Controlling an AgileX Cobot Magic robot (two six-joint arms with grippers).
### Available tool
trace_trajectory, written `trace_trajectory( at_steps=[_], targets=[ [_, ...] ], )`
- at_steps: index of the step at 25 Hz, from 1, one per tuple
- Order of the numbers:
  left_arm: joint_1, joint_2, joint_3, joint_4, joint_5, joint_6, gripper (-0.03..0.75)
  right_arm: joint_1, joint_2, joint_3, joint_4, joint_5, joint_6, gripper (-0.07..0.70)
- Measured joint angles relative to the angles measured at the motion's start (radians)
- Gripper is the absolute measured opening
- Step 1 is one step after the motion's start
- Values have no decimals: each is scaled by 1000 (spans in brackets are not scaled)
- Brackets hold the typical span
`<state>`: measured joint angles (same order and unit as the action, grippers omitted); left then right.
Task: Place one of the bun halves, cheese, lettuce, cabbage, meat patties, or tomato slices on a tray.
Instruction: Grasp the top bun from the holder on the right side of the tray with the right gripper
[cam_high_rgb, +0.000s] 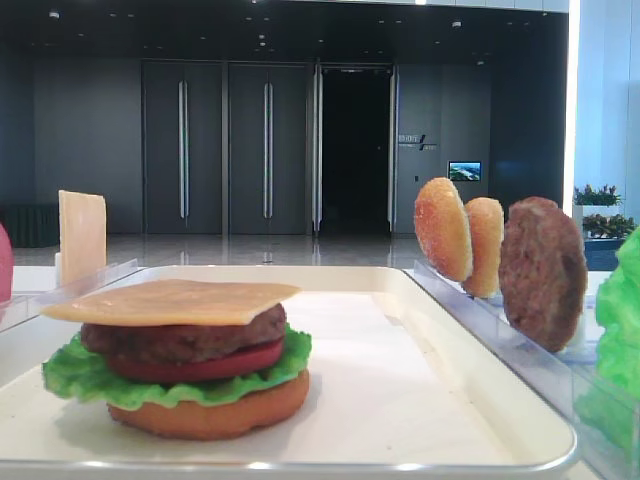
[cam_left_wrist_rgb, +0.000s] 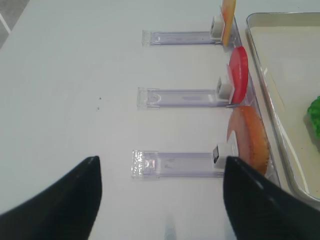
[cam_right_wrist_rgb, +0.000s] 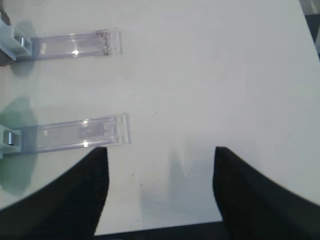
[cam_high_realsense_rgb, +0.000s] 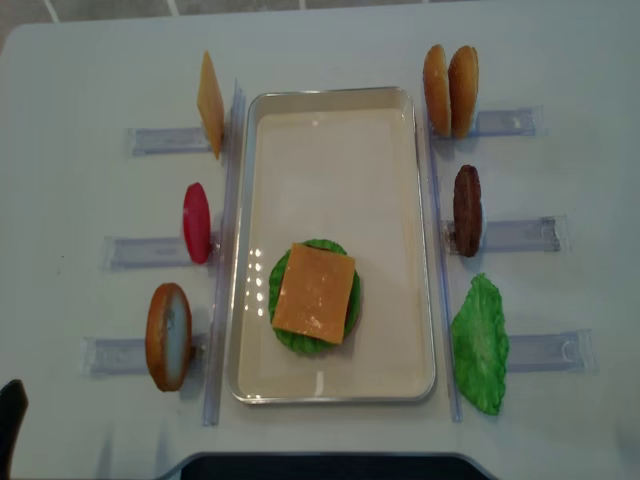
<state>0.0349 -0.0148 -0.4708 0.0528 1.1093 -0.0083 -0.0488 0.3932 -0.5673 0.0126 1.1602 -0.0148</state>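
The bun halves (cam_high_realsense_rgb: 450, 91) that wait outside the tray number two on the right, standing on edge side by side and touching in the far right clear rack (cam_high_realsense_rgb: 500, 123), with one more bun half (cam_high_realsense_rgb: 168, 336) on edge in the near left rack. The right gripper (cam_right_wrist_rgb: 160, 190) hangs over bare white surface (cam_right_wrist_rgb: 225, 75) with its jaws spread wide and nothing between them; two clear rack ends (cam_right_wrist_rgb: 82, 132) lie just beyond its left finger. The left gripper (cam_left_wrist_rgb: 160, 200) likewise has its jaws apart and empty above the surface, with three clear racks (cam_left_wrist_rgb: 175, 163) ahead of it in its wrist view: the nearest carries the orange bun half, the middle one a single red tomato slice (cam_left_wrist_rgb: 239, 80), the farthest one upright cheese slice (cam_left_wrist_rgb: 228, 15). Further out, the cream tray (cam_high_realsense_rgb: 330, 130) sits in the middle between the two rows of racks, three on each side. On its near half stands one stack (cam_high_rgb: 180, 350): a flat orange bun base (cam_high_rgb: 215, 415) at the bottom, then one lettuce leaf (cam_high_rgb: 70, 375), one tomato slice, one meat patty (cam_high_rgb: 180, 340), and one cheese slice (cam_high_rgb: 170, 300) on top. Right of the tray, one more meat patty (cam_high_realsense_rgb: 467, 210) stands on edge in the middle rack, and one more lettuce leaf (cam_high_realsense_rgb: 480, 343) rests at the near rack.
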Motion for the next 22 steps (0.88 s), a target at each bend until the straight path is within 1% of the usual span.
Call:
trace_trajectory(
  at_steps=[6,12,22],
  targets=[
    [0,0,0,0,0,0,578,39,272,-130,58,23,0,459],
    [0,0,0,0,0,0,578,53,569,-299,62,41,-10,459],
    [0,0,0,0,0,0,578,53,903,-590,62,54,-19,459]
  ],
)
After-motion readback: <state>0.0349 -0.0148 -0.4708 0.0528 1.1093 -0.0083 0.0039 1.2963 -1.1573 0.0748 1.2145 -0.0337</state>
